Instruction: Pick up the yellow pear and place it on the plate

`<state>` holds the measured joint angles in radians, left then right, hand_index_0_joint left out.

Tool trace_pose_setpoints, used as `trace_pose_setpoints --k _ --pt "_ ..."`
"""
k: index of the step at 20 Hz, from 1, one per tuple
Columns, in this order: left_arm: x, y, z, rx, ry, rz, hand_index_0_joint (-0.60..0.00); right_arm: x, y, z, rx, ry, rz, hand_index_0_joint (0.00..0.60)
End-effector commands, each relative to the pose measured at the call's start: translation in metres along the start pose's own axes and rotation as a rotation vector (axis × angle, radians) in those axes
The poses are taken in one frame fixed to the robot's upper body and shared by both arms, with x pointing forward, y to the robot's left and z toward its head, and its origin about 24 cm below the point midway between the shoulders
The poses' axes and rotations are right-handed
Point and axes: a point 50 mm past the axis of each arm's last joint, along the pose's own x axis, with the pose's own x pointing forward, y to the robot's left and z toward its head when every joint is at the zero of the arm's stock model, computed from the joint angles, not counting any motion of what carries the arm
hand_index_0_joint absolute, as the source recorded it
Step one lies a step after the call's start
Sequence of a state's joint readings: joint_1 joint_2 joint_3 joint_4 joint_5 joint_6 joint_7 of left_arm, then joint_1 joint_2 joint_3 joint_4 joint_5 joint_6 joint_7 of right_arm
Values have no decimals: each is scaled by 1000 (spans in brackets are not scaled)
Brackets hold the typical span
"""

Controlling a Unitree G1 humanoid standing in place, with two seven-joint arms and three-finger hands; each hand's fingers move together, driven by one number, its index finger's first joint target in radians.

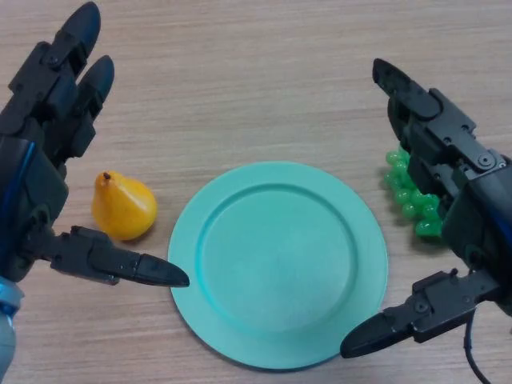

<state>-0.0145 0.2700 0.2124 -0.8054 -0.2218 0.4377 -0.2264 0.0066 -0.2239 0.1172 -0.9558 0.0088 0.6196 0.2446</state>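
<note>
Looking down from the head view, you have everything for this job in one glance:

Yellow pear [122, 206]: it lies on the wooden table [264, 80] just left of the plate, stem end up and away from you, not touching the rim. Nothing holds it, so the pick has not started.

Plate [278, 307]: a teal plate sits in the middle with nothing on it, and I judge that bare centre to be your drop spot.

Left hand [48, 160]: it brackets the pear with its fingers stretched straight beyond the fruit and its thumb lying low across the near side, tip just over the plate's left edge. The fingers are spread wide and grip nothing. You seem to have it posed for a grasp from the left (the pear sits in the gap, apart from both thumb and fingers).

Right hand [456, 208]: it hovers right of the plate, fingers straight and relaxed, thumb over the plate's lower right rim, empty. It looks parked clear of the route from pear to plate.

Green grapes [410, 196]: they are partly hidden behind the right hand, and they are no part of your task.

Count: one pear, one plate, one bunch of grapes, two hands.
</note>
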Motion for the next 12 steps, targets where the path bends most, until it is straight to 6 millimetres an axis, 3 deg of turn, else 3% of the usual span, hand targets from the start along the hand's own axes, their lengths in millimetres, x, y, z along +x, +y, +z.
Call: trace_pose_setpoints --k 1,7,12 --pt "-4 10 28 79 -175 44 0 -6 -3 28 -60 -189 -36 0" --pt "-8 11 29 93 -159 54 0 -4 -2 25 -55 -167 -17 0" --pt "-2 14 19 115 -145 60 0 -5 -4 25 -35 -149 -30 0"
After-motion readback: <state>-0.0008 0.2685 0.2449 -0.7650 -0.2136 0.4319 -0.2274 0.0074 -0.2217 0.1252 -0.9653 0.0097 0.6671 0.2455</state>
